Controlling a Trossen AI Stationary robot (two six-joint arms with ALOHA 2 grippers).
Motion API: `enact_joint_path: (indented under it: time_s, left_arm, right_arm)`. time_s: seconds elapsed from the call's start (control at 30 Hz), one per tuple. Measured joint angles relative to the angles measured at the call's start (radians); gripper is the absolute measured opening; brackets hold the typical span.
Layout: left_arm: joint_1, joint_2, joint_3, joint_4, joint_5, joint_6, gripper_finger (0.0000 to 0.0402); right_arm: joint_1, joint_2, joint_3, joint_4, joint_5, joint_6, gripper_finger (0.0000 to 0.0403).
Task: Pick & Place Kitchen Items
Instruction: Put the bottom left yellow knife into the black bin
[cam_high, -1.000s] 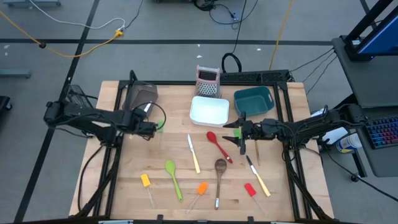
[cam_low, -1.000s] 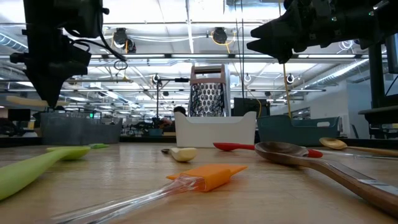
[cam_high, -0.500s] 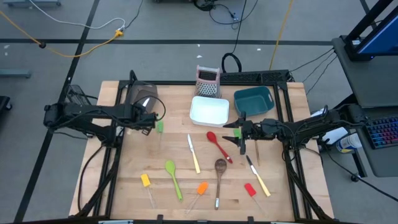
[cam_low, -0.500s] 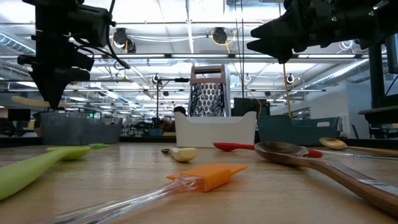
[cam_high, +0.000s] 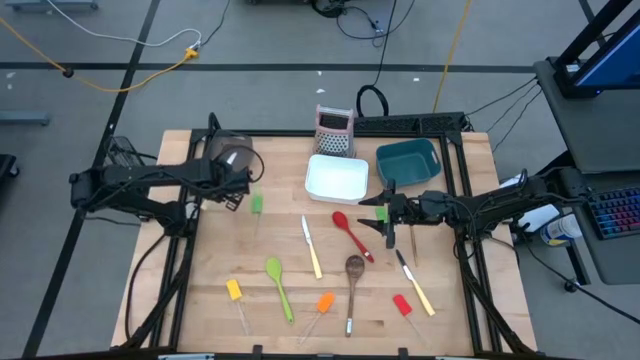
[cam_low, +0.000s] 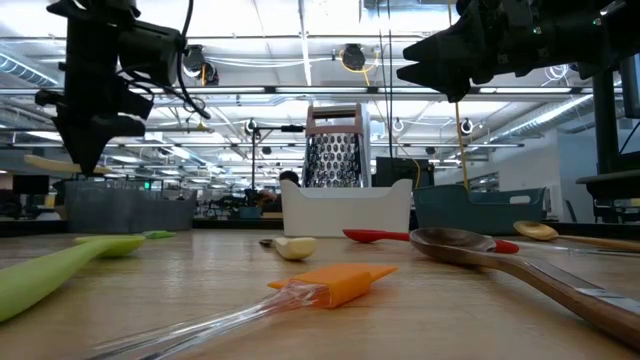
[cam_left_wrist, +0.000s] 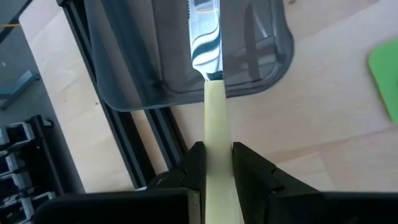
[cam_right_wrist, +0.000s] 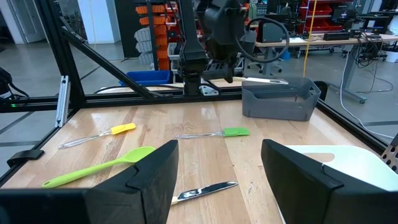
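cream-handled knife, clamped in the left gripper, has travelled from beside the green spatula to above the grey plastic bin, blade over its opening: release seems near. right gripper waits with jaws apart mid-table. the bin's interior is largely hidden by arm and blade.

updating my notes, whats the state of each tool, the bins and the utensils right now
left tool: shut on the cream-handled knife, blade over the grey plastic bin
right tool: open, empty, above the table
white bin: upright, looks empty
teal bin: upright, looks empty
box grater: standing upright
green spatula: lying flat on the table
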Motion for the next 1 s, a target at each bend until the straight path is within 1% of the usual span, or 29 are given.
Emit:
enact_joint_path:
  time_s: [0.37, 1.0]
  left_arm:
    - [0.083, 0.000, 0.000, 0.000, -0.025, 0.067, 0.0051]
    - [0.241, 0.000, 0.000, 0.013, -0.034, 0.206, 0.0052]
  right_arm:
    - [0.000, 0.000, 0.000, 0.000, 0.000, 0.000, 0.0224]
    - [0.000, 0.000, 0.000, 0.000, 0.000, -0.003, 0.0224]
